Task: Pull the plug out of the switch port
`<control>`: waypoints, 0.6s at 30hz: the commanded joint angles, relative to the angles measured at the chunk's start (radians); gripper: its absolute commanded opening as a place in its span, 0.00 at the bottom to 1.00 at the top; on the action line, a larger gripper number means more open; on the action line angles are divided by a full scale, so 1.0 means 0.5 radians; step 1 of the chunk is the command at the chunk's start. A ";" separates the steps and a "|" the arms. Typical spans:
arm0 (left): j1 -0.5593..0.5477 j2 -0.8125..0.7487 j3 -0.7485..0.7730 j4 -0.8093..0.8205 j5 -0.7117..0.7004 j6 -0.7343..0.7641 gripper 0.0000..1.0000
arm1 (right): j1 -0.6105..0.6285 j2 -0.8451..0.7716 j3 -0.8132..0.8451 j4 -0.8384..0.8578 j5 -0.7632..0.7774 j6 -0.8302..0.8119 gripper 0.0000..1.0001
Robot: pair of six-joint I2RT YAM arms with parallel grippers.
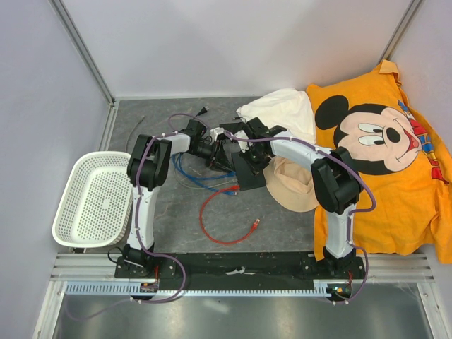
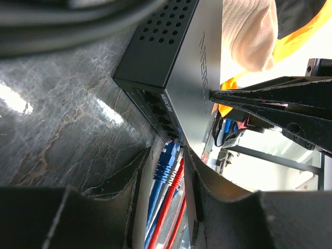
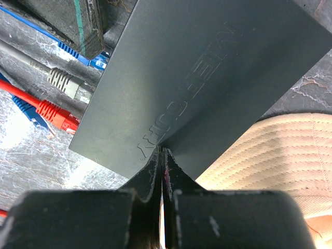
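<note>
Left hand [image 2: 167, 153] spread around the blue plug [image 2: 165, 167] in the switch port [image 2: 173, 136], red cable [image 2: 175, 184] alongside.

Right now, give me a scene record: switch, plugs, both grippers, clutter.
switch: black box lying flat, port edge toward left gripper
plugs: blue plug, red plug, gray plug, all at the port edge
left gripper: open, fingers astride blue plug
right gripper: shut, tips pressing switch top
clutter: hat next to switch, basket far left, shirt right
</note>
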State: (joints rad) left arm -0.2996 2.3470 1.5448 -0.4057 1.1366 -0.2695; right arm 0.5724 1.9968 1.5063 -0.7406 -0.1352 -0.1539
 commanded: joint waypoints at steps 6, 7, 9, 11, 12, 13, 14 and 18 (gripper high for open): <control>-0.057 0.080 0.089 -0.103 0.009 0.168 0.36 | 0.015 0.105 0.031 -0.004 -0.012 0.007 0.00; -0.060 0.080 0.089 -0.109 0.009 0.171 0.35 | 0.018 0.105 0.031 -0.001 -0.015 0.007 0.00; -0.060 0.080 0.080 -0.124 0.003 0.192 0.34 | 0.018 0.114 0.037 -0.004 -0.018 0.013 0.00; -0.063 0.080 0.064 -0.127 -0.006 0.192 0.34 | 0.018 0.117 0.040 -0.004 -0.021 0.010 0.00; -0.066 0.080 0.064 -0.133 -0.006 0.192 0.34 | 0.018 0.120 0.043 -0.007 -0.021 0.010 0.00; -0.066 0.080 0.061 -0.134 -0.006 0.192 0.33 | 0.018 0.120 0.043 -0.007 -0.021 0.010 0.00; -0.066 0.077 0.058 -0.134 -0.012 0.192 0.33 | 0.018 0.120 0.043 -0.004 -0.021 0.013 0.00; -0.073 0.064 0.046 -0.130 -0.021 0.198 0.31 | 0.021 0.117 0.040 -0.007 -0.021 0.010 0.00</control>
State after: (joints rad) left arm -0.3195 2.3634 1.5669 -0.4458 1.1461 -0.2195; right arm 0.5724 2.0098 1.5219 -0.7532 -0.1360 -0.1532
